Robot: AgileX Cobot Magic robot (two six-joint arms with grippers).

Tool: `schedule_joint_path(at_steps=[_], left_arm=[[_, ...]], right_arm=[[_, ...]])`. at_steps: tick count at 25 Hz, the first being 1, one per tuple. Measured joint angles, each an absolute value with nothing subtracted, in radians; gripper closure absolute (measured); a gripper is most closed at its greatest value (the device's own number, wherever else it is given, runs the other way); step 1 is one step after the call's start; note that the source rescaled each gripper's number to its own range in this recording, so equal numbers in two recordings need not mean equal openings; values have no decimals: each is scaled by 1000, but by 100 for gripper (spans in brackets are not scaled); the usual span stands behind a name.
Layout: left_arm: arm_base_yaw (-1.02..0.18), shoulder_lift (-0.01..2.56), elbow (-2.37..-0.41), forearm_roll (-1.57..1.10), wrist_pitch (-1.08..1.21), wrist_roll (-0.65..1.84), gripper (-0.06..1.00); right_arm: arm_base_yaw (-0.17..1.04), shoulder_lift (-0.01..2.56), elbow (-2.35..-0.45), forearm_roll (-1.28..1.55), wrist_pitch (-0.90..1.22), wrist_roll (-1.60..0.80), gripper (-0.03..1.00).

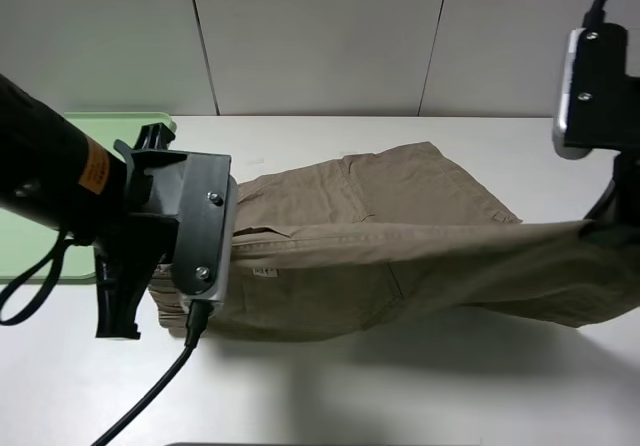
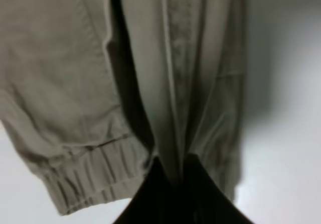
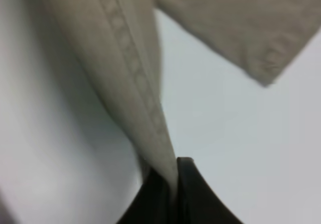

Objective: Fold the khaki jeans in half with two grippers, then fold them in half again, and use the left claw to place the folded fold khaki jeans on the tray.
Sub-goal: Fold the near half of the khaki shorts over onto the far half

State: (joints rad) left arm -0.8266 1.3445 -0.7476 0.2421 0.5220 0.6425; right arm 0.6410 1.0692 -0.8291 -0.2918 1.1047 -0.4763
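Note:
The khaki jeans (image 1: 400,256) hang stretched across the white table between my two grippers, with one long edge lifted and the rest draped on the table beneath. My left gripper (image 2: 179,176) is shut on a fold of the jeans (image 2: 60,73) near the gathered waistband (image 2: 95,176). In the exterior view its jaws are hidden behind the grey wrist plate (image 1: 205,231). At the far right of the table my right gripper (image 3: 173,181) is shut on the hem edge of the jeans (image 3: 130,83). The mint-green tray (image 1: 110,123) lies at the table's left, partly behind the left arm.
The white table (image 1: 420,396) shows bare surface in front of the jeans and at the back right. A black cable (image 1: 150,391) loops down from the left wrist toward the front edge. The right arm's wrist plate (image 1: 572,76) hangs high at the right. A grey panelled wall stands behind.

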Motion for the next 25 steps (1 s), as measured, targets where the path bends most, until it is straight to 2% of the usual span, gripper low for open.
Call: schedule_joint_path(at_steps=[6, 10, 15, 25], left_arm=[[-821, 1397, -748, 433, 475, 451, 94], [-748, 1407, -748, 468, 397, 358, 94], [-639, 1457, -748, 472, 308, 333, 94], [-508, 1600, -748, 478, 211, 323, 94]], right_arm=[[607, 1259, -980, -384, 1014, -476, 97], [534, 1371, -1072, -387, 929, -476, 97], [497, 1492, -1143, -389, 787, -476, 97], [493, 1688, -1192, -415, 552, -476, 97]])
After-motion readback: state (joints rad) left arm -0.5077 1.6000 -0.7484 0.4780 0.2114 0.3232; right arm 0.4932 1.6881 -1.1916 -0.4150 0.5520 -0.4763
